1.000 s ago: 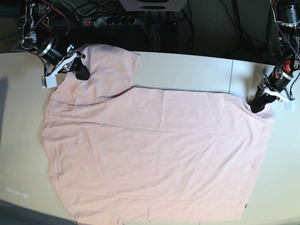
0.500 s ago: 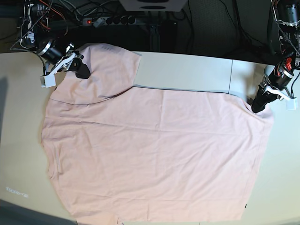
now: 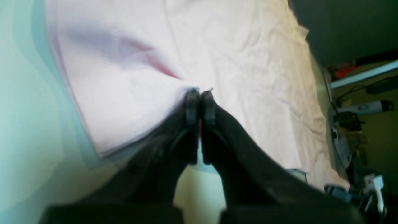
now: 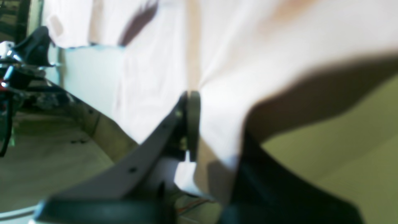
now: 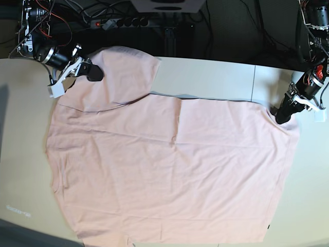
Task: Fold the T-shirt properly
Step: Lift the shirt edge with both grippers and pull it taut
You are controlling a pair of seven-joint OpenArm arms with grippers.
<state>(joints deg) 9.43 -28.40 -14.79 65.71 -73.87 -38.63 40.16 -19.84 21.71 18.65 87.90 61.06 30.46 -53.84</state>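
Note:
The pale pink T-shirt (image 5: 169, 164) lies spread flat over most of the table, plain side up. At its far left corner a flap (image 5: 128, 72) is raised and folded over, and my right gripper (image 5: 95, 74) is shut on that flap. In the right wrist view the cloth (image 4: 248, 62) drapes over the pinched right gripper (image 4: 194, 95). On the table's right side my left gripper (image 5: 281, 117) is shut on the shirt's edge. The left wrist view shows the left gripper (image 3: 200, 93) closed on a tuck of fabric (image 3: 140, 77), jaws pressed together.
A power strip (image 5: 118, 22) and cables run behind the table's back edge. A seam (image 5: 253, 82) crosses the tabletop at the right. Bare table (image 5: 216, 77) shows behind the shirt and along both sides. The shirt's hem reaches the front edge.
My right gripper has moved back and slightly right, lifting the flap and pulling a crease into the shirt's back edge. The left gripper has hardly moved.

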